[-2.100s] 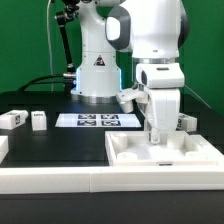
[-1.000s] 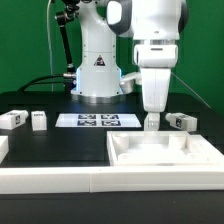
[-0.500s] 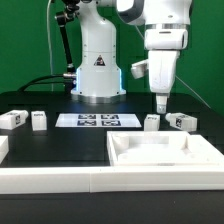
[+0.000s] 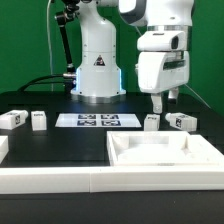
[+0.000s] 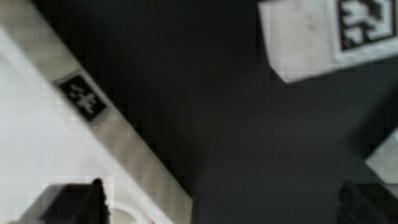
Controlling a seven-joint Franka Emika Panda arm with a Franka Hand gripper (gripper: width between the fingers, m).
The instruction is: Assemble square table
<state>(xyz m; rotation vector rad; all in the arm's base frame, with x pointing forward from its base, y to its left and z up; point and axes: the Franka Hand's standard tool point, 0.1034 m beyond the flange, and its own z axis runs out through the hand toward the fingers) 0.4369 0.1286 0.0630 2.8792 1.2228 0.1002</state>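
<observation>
The white square tabletop (image 4: 160, 150) lies tray-side up at the front of the exterior view's right. Two white tagged legs (image 4: 152, 121) (image 4: 181, 121) sit just behind it, and two more legs (image 4: 12, 119) (image 4: 38, 120) lie at the left. My gripper (image 4: 166, 102) hangs open above the gap between the two right-hand legs, touching neither. In the wrist view the gripper (image 5: 217, 205) holds nothing; its dark fingertips (image 5: 71, 205) frame black table. The tabletop's tagged edge (image 5: 80, 95) and one tagged leg (image 5: 347, 35) show beneath.
The marker board (image 4: 97, 120) lies flat in front of the robot base (image 4: 97, 70). A long white rail (image 4: 60, 180) borders the front of the work surface. A dark post with cables (image 4: 62, 40) stands at the back left.
The gripper has risen from the tabletop's back edge and shifted toward the exterior view's right. A leg now stands uncovered behind the tabletop. The jaws have opened.
</observation>
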